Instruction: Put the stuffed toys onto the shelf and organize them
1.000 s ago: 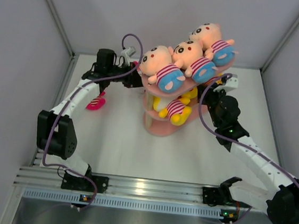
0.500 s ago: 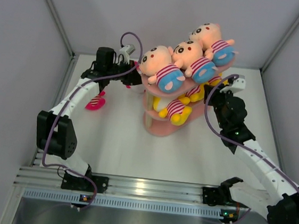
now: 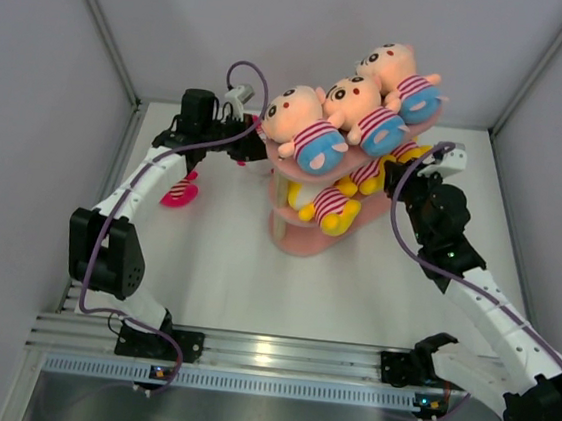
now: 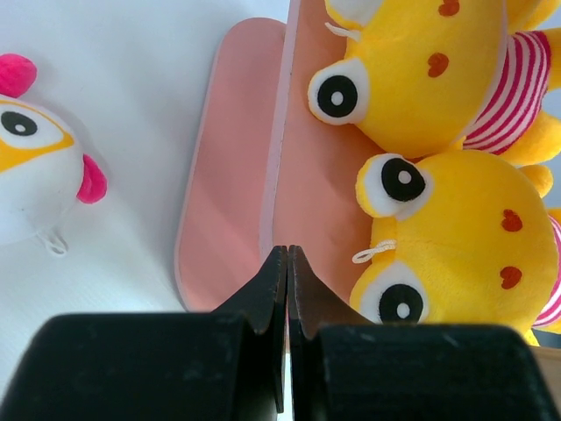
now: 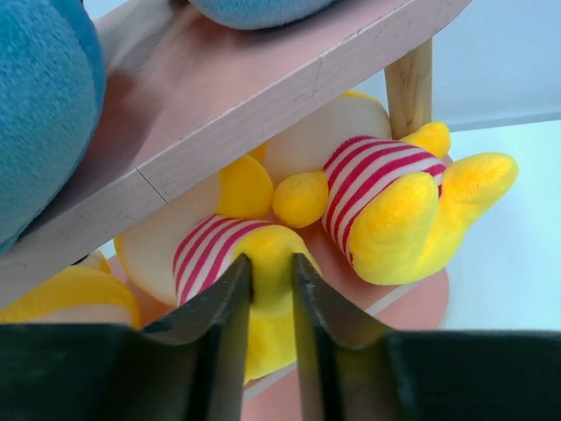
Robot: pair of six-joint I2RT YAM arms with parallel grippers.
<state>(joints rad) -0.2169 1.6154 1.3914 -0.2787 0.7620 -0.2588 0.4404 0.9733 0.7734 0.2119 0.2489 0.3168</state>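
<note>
The pink three-tier shelf [image 3: 296,238] stands mid-table. Three peach stuffed toys in striped shirts and blue shorts [image 3: 310,123] lie on its top tier. Yellow striped toys [image 3: 330,204] fill the middle tier. My right gripper [image 3: 389,178] is at the shelf's right end, slightly open at the yellow leg of a yellow toy [image 5: 273,263], beside another yellow toy [image 5: 394,206] under the top board [image 5: 263,96]. My left gripper [image 3: 257,151] is shut and empty [image 4: 287,253] at the shelf's left end, facing two yellow toy heads [image 4: 456,246]. A pink-legged toy [image 3: 180,193] lies on the table at the left.
A wooden post [image 5: 409,88] stands just behind the right gripper's yellow toys. A white toy head with pink ears [image 4: 26,167] lies on the table left of the shelf. Grey walls close the table at the back and on both sides.
My right wrist has shifted right and back along the shelf's right end, and a yellow toy now shows more at that end of the middle tier. The left arm has not moved.
</note>
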